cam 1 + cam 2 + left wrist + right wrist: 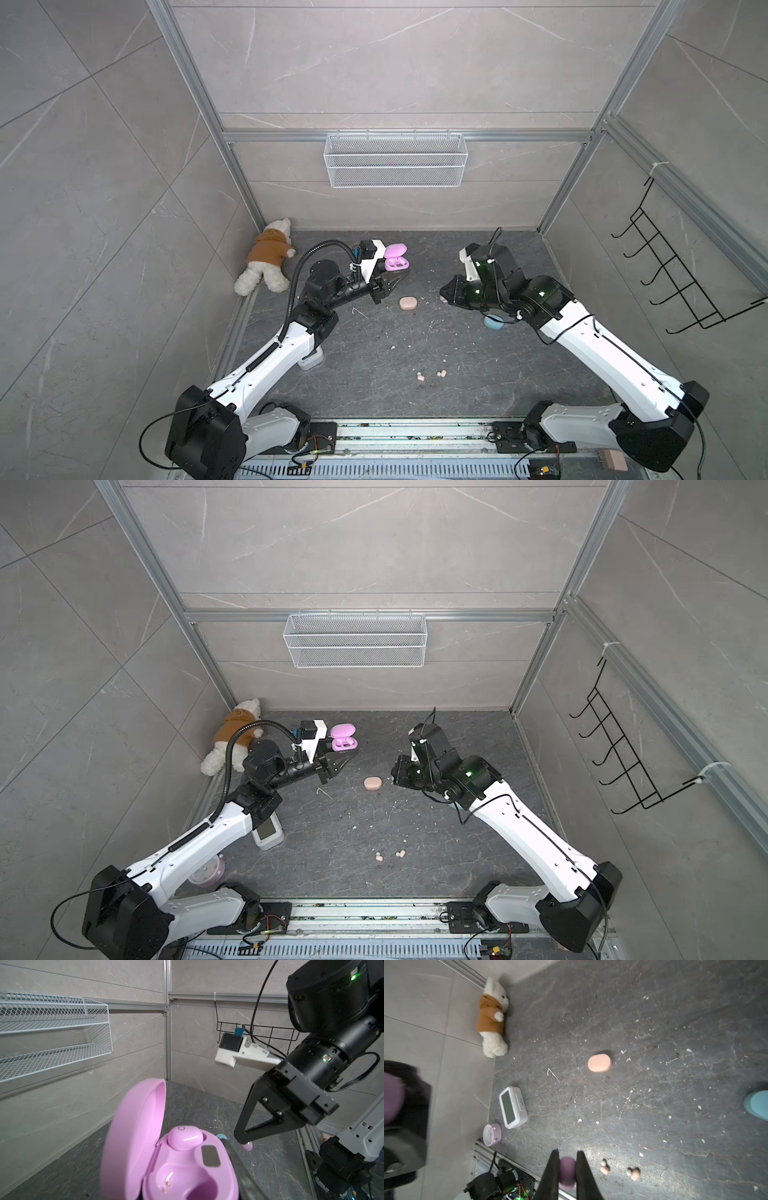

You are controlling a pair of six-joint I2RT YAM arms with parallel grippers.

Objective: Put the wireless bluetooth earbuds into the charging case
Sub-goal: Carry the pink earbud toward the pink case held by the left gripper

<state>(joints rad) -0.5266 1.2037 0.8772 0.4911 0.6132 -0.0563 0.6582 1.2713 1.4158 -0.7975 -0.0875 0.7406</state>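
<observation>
From both top views, the left tool [395, 282] was clamped on the open lilac charging case [397, 262], holding it clear of the worktop [374, 353] with the lid swung back. I took that as a way to offer the sockets to the right tool [444, 296], which hung a short way across from it. A shut peach case [408, 303] lay between the tools, and the peach earbuds [420, 377] lay well nearer the arm bases than both.

The left wrist view showed one seated earbud [185, 1138] in the case. The bare socket [199, 1188] beside it had its contacts showing. The right tool's tips stood just beyond the case rim, pinching a lilac earbud [248, 1146].

In the right wrist view that tool's fingers [583, 1167] were closed hard on the lilac earbud, gripping its flanks. That probably left its underside free to drop into the bare socket.
</observation>
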